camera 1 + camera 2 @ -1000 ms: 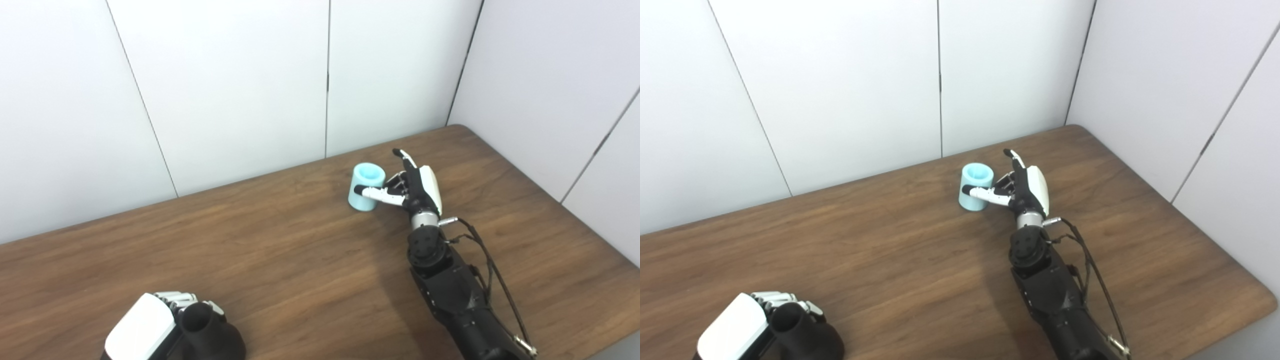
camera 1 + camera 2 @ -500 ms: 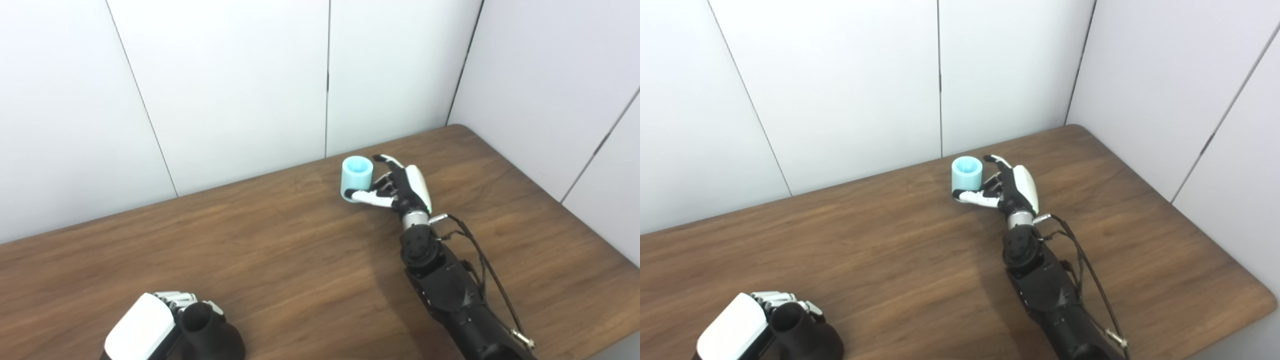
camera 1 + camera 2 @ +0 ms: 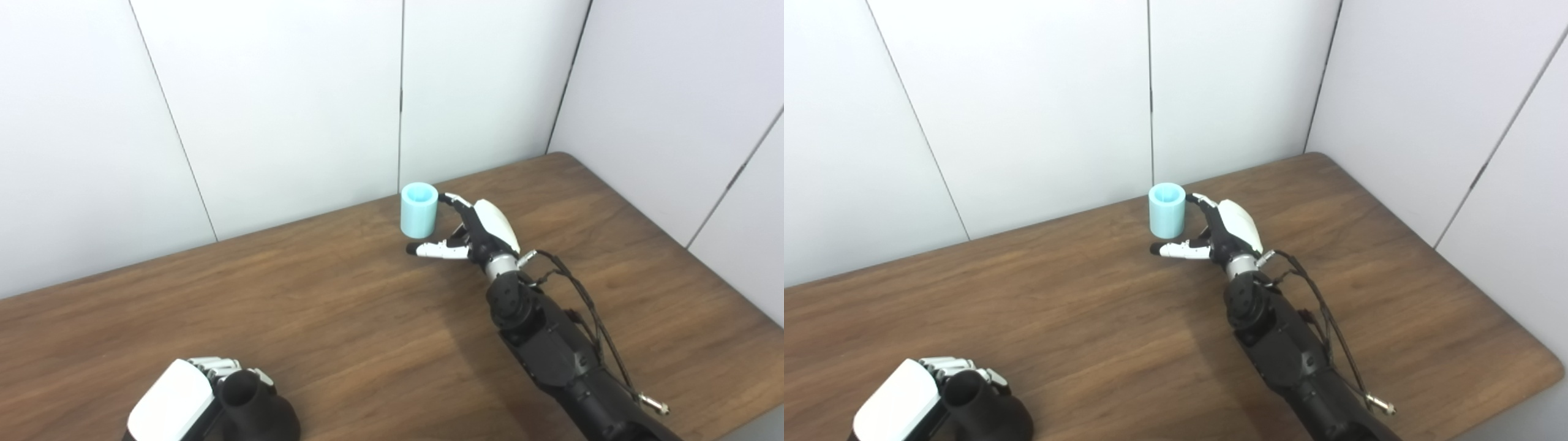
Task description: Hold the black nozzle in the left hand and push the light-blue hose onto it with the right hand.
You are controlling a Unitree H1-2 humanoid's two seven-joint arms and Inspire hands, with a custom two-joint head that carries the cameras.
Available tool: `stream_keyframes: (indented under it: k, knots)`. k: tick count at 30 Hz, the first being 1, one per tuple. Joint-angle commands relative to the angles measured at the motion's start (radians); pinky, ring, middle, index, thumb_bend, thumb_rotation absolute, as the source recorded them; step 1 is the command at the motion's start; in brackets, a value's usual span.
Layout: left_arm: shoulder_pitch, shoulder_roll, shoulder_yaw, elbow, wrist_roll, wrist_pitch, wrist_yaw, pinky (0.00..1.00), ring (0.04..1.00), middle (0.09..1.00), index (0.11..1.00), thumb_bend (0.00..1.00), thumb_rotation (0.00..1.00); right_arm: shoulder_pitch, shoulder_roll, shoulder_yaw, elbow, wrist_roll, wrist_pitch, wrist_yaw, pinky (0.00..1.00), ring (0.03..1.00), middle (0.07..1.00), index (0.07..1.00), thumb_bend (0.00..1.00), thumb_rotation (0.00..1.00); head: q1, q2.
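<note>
Now the light-blue hose (image 3: pixel 419 211) stands upright near the back edge of the wooden table (image 3: pixel 343 318), long axis vertical, just left of the right hand (image 3: pixel 474 236). That hand is spread, holding nothing: one fingertip is at the hose's upper right side, the thumb points left below it, w/o contact. The left hand (image 3: pixel 184 401), far away at the front, is closed on the black nozzle (image 3: pixel 254 407). Vs. 1 s ago, the hose sits further left and back and no longer leans, the thumb has come off it; nozzle unchanged.

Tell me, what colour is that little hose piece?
Light blue hose, clearest in the left eye view.
</note>
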Motion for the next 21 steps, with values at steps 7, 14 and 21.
stream_keyframes:
  k: [7,14,21]
  knots:
    - [0.173,-0.027,-0.083,0.054,-0.004,-0.024,-0.002,0.36,0.462,0.481,0.488,0.52,0.00,-0.042,-0.012,-0.014,-0.002,-0.068,0.045,-0.047,0.70,0.789,0.802,0.818,1.00,0.56,-0.002,0.001]
    - [0.170,-0.028,-0.080,0.058,-0.004,-0.024,-0.004,0.35,0.460,0.483,0.486,0.52,0.00,-0.049,-0.010,-0.031,0.008,-0.086,0.092,-0.054,0.74,0.824,0.837,0.829,1.00,0.58,0.001,0.000]
    - [0.168,-0.025,-0.080,0.060,-0.007,-0.024,-0.005,0.36,0.462,0.480,0.490,0.52,0.00,-0.049,0.006,-0.063,0.010,-0.106,0.100,-0.073,0.83,0.902,0.915,0.896,1.00,0.59,0.003,-0.003]
